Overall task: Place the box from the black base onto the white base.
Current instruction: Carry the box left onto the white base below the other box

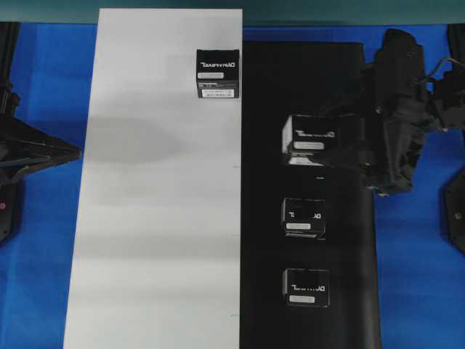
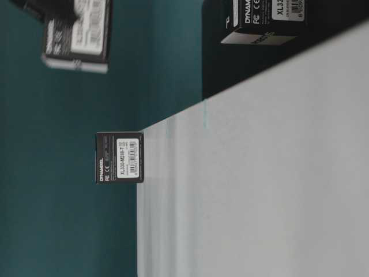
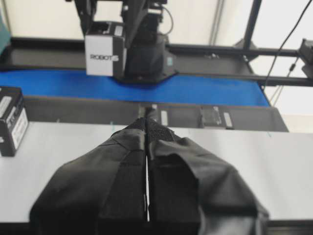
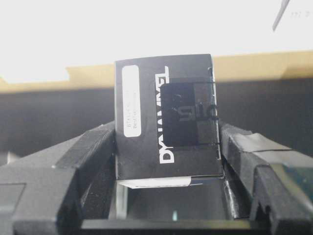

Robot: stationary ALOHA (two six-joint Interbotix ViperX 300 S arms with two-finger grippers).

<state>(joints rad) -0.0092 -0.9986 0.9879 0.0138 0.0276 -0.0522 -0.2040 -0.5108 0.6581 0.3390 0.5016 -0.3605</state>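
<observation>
Black box (image 4: 166, 117) is clamped between the right gripper (image 4: 168, 161) fingers, held above the black base (image 1: 349, 305) for carrying to the white base (image 1: 145, 254); the left gripper (image 3: 146, 166) is closed, empty.

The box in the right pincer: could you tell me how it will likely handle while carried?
The box looks like a stiff carton; its faces stay flat between the right pincer pads. Being square-edged, it shouldn't roll. Its smooth printed card might slip if the grip loosens.

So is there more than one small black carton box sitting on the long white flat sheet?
No, only one small black carton box sits on the long white flat sheet.
</observation>
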